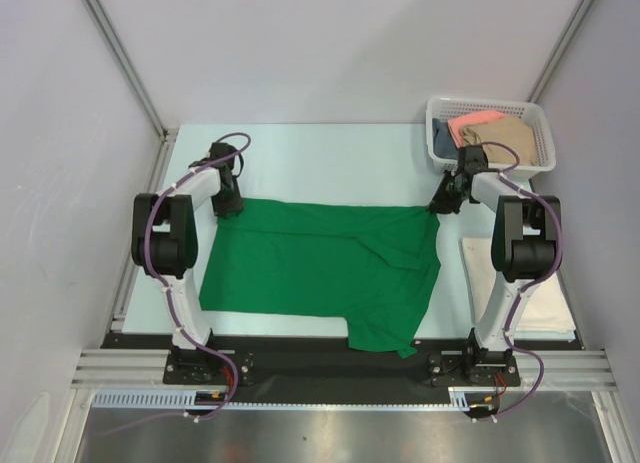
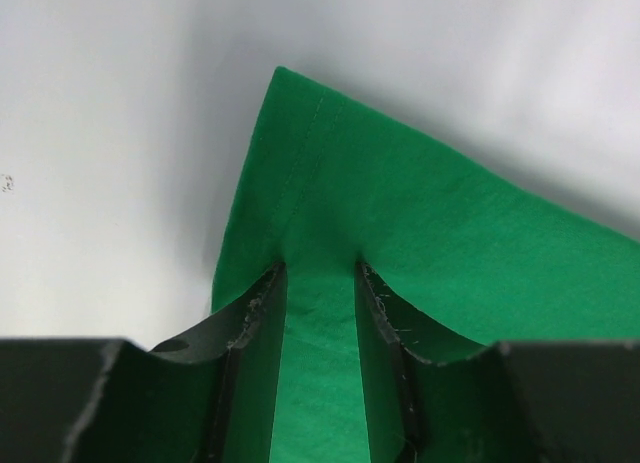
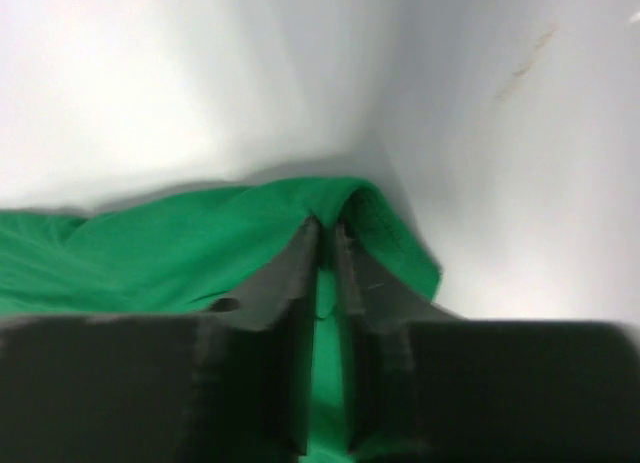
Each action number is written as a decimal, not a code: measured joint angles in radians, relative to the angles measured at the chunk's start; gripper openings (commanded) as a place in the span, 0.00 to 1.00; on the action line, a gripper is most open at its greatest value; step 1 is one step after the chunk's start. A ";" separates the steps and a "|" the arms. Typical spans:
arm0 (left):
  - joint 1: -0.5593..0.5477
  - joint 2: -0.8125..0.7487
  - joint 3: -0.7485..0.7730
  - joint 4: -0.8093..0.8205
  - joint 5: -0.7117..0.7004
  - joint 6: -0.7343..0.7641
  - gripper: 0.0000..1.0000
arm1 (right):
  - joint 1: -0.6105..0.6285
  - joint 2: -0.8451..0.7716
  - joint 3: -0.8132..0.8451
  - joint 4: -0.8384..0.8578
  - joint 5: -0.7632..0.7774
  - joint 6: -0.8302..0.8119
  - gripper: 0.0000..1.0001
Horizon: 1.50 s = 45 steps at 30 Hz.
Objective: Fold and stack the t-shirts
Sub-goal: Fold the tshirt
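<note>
A bright green t-shirt [image 1: 320, 268] lies spread across the middle of the table. My left gripper [image 1: 230, 205] is at its far left corner. In the left wrist view the jaws [image 2: 320, 268] stand a little apart, with the green cloth [image 2: 400, 203] lying flat between them. My right gripper [image 1: 437, 205] is at the far right corner. In the right wrist view it [image 3: 327, 223] is shut on a bunched fold of green cloth [image 3: 180, 248]. A cream-white shirt [image 1: 525, 293] lies folded at the right edge.
A white mesh basket [image 1: 490, 103] stands at the back right, just behind my right gripper. It holds a salmon-pink shirt [image 1: 475, 121], a tan shirt [image 1: 500, 135] and a dark blue one [image 1: 440, 138]. Grey walls enclose the table on three sides.
</note>
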 measured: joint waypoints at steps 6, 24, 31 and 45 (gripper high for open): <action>0.000 0.003 -0.009 -0.001 -0.016 0.000 0.39 | -0.022 0.005 -0.001 -0.004 0.040 0.003 0.16; -0.150 -0.406 -0.161 -0.024 -0.059 -0.019 0.52 | 0.281 -0.409 -0.108 -0.236 0.210 -0.130 0.70; -0.324 -0.556 -0.315 -0.037 -0.028 -0.076 0.44 | 0.558 -0.404 -0.239 -0.266 0.263 -0.175 0.21; -0.364 -0.568 -0.354 -0.052 -0.018 -0.095 0.43 | 0.576 -0.238 -0.227 -0.240 0.293 -0.201 0.40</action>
